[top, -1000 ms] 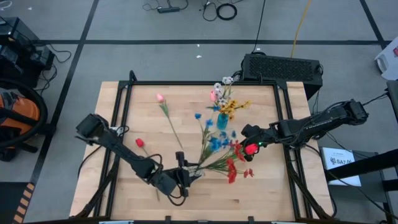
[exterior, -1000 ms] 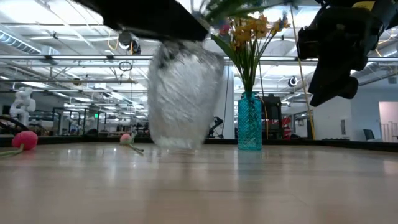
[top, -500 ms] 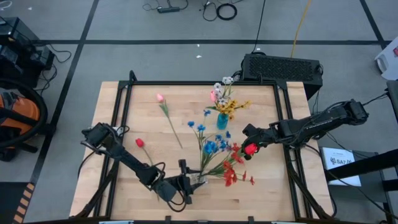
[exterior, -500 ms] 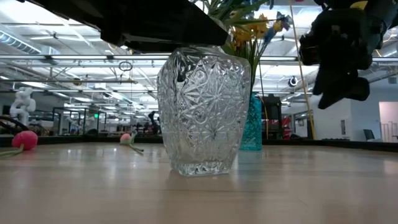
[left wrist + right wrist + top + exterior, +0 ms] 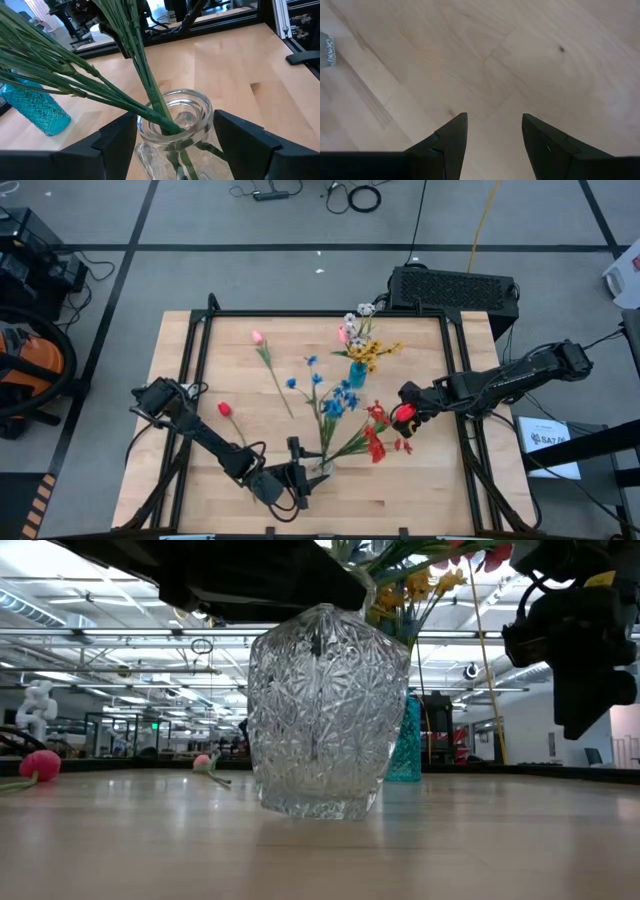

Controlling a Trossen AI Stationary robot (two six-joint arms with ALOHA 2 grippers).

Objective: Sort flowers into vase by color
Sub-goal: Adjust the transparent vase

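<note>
The left gripper [image 5: 175,120] has its jaws closed against both sides of the neck of the glass vase [image 5: 325,710], near the table's [image 5: 430,485] front edge. The vase is tilted, one edge of its base off the wood. It is clear, with a cut star-and-diamond pattern. Out of its mouth fan long green stems [image 5: 125,95], leaning toward the table's middle; they carry blue sprays [image 5: 340,402] and, nearer the right arm, red clusters [image 5: 378,438].

The right gripper [image 5: 492,120] hangs over bare wood just beside the red clusters, jaws spread with nothing between them.

Toward the back stands a teal vase [image 5: 357,374], textured and narrow, holding a yellow bunch [image 5: 375,352], white blooms [image 5: 358,315] and a pink bloom [image 5: 343,333].

Two flowers lie flat on the wood, left of the glass vase's blooms: a pink tulip [image 5: 257,337] near the back and a red tulip [image 5: 224,409] close to the left arm.

A white label [image 5: 545,438] lies right of the table; its print is too small to read.
</note>
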